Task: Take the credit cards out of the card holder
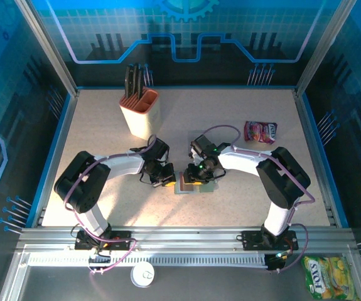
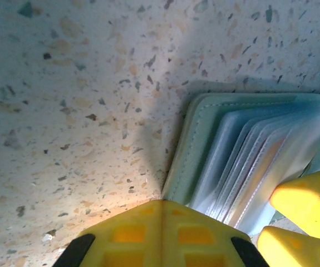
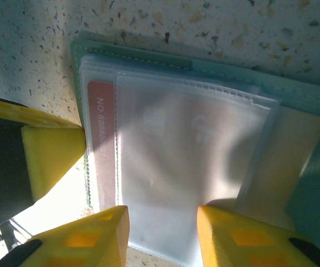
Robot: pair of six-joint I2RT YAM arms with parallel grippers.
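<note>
Right wrist view: card holder [image 3: 221, 75] lies open at worktop [image 3: 204, 22] centre; right hand [image 3: 161, 228], parted, straddles a sleeve [image 3: 193, 167] showing a red card [image 3: 101, 139], apparently ungripped. Left hand [image 2: 162, 225], clenched, sits at its left edge. Risk: pinching sleeve too drags the holder.

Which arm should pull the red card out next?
Right, probably. The right gripper is open over the holder's clear sleeves, beside the red card inside one. The left gripper is shut, its tip at the holder's edge.

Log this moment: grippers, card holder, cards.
left gripper: shut, at card holder edge | right gripper: open over sleeve | red card: in card holder | card holder: open
</note>
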